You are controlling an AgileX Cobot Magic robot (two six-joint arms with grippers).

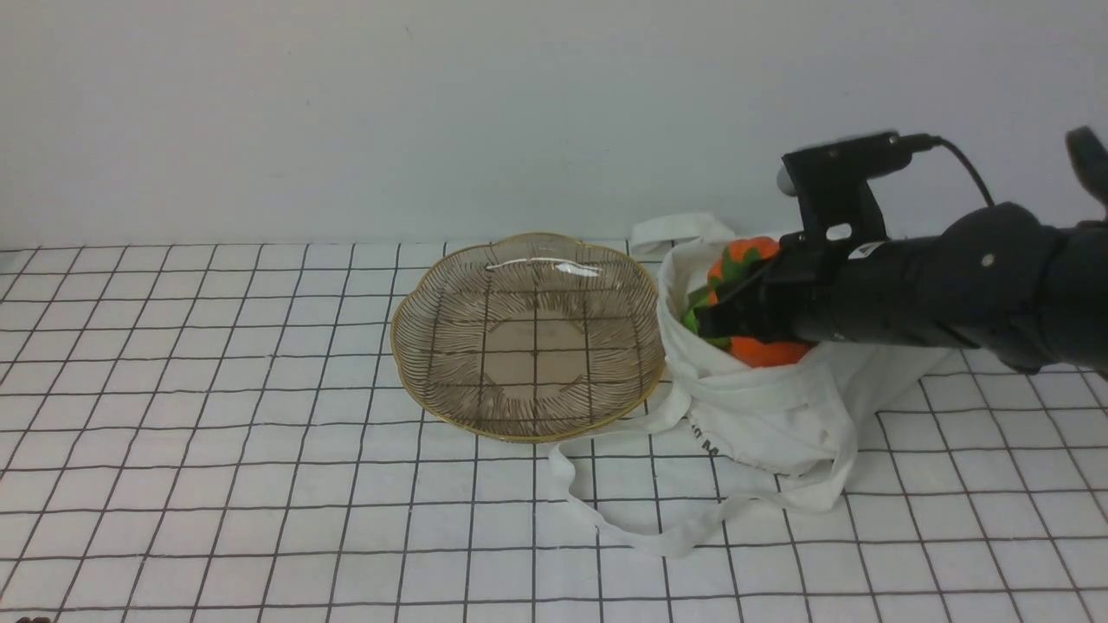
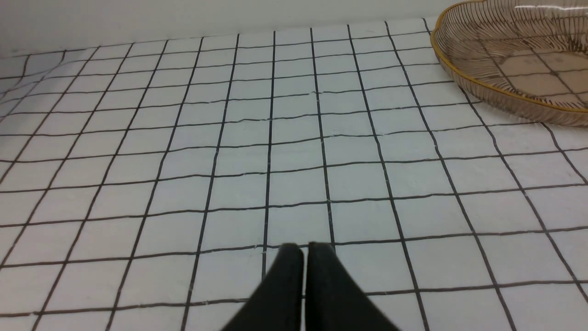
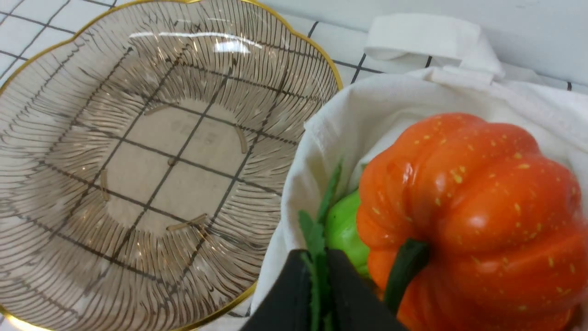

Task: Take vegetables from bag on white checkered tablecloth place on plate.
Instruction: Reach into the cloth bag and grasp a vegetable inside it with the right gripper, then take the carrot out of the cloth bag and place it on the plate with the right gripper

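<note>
A white checkered tablecloth (image 1: 216, 389) covers the tabletop. The left jaws hang low over the cloth, well clear of the plate, pressed together with nothing between them. Near the middle sits the plate (image 1: 433, 346). Right against its rim slumps the bag (image 1: 779, 424), its mouth open and its straps trailing forward. Inside the bag lie a pumpkin (image 3: 473, 207), a green piece (image 3: 342, 230) and some green leaves (image 3: 317, 234). The right jaws reach into the bag and are clenched on those leaves.
</note>
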